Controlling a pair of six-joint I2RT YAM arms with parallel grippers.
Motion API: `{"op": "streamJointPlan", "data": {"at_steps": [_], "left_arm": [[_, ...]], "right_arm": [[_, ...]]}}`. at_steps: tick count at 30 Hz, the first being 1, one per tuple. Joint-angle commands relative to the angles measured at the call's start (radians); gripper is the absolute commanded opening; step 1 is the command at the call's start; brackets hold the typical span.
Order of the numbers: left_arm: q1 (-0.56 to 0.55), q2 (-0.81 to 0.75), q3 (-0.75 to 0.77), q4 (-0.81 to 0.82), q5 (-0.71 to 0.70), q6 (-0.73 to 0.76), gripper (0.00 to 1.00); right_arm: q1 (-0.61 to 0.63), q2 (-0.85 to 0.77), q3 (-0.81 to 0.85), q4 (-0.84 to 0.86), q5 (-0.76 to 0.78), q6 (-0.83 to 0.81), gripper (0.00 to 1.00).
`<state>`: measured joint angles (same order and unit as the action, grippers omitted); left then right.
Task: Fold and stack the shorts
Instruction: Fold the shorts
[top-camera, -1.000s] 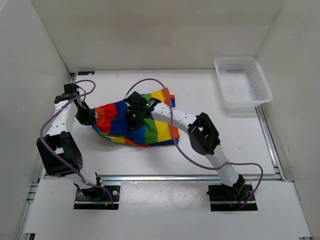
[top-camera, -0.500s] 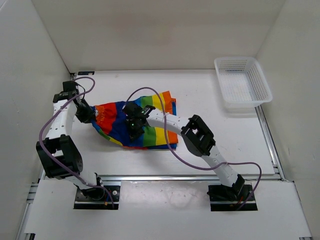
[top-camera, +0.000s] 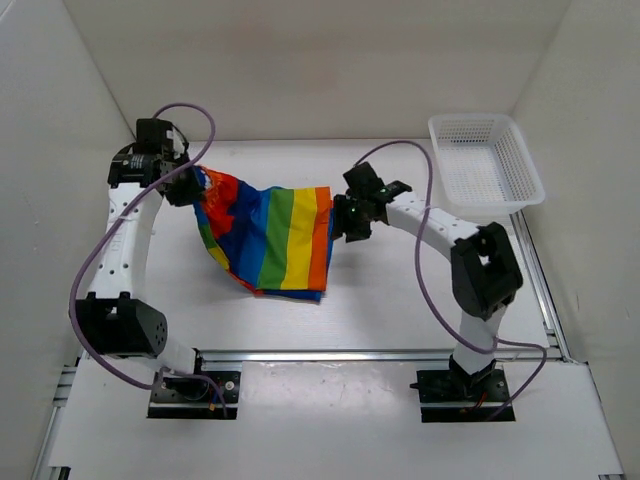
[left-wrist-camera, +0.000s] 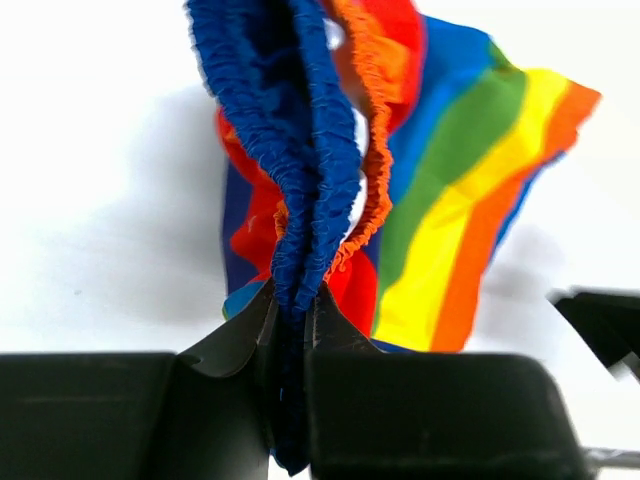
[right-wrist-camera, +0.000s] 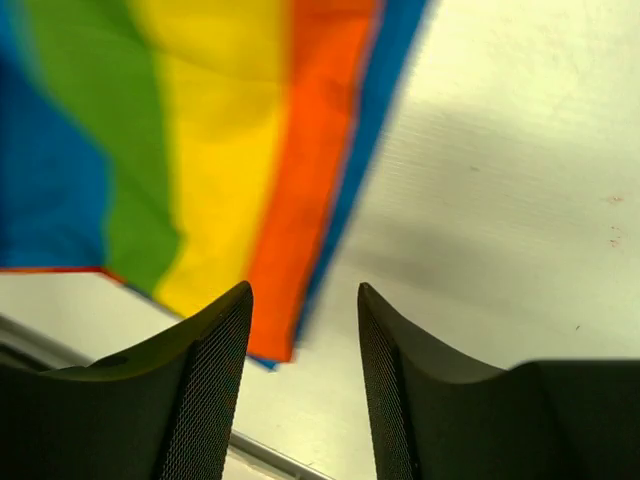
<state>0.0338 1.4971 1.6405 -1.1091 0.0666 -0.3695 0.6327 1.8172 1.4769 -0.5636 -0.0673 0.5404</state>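
The rainbow-striped shorts (top-camera: 272, 238) lie partly on the table, left of centre, lifted by one gathered end. My left gripper (top-camera: 192, 186) is raised at the back left and shut on the blue elastic waistband (left-wrist-camera: 300, 180), which bunches between its fingers. The striped cloth (left-wrist-camera: 470, 200) trails away to the right beyond it. My right gripper (top-camera: 340, 222) hovers just right of the cloth's orange edge (right-wrist-camera: 300, 190), open, with nothing between its fingers (right-wrist-camera: 215, 345). The cloth lies slightly ahead of the fingertips, apart from them.
A white mesh basket (top-camera: 485, 165) stands at the back right corner. White walls close the table on the left, back and right. A metal rail (top-camera: 380, 353) runs across the table just beyond both arm bases.
My left gripper rose and moved back, lifting the waistband end of the shorts. My right gripper opened, let go of the cloth and swung right to beside its orange edge.
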Motion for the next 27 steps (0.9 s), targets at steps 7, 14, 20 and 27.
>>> {"op": "streamJointPlan", "data": {"at_steps": [7,14,20,27], "left_arm": [[-0.274,0.052,0.176,-0.070,-0.160,-0.017,0.10],[-0.460,0.139,0.188,-0.046,-0.194,-0.063,0.10],[-0.641,0.199,0.159,0.034,-0.205,-0.098,0.10],[-0.739,0.301,0.159,0.083,-0.195,-0.137,0.10]], "right_arm": [[0.009,0.231,0.012,0.070,-0.127,0.027,0.49],[0.009,0.310,0.022,0.100,-0.127,0.047,0.11],[0.009,0.320,-0.003,0.119,-0.137,0.067,0.00],[-0.001,0.317,-0.030,0.137,-0.146,0.076,0.00]]}}
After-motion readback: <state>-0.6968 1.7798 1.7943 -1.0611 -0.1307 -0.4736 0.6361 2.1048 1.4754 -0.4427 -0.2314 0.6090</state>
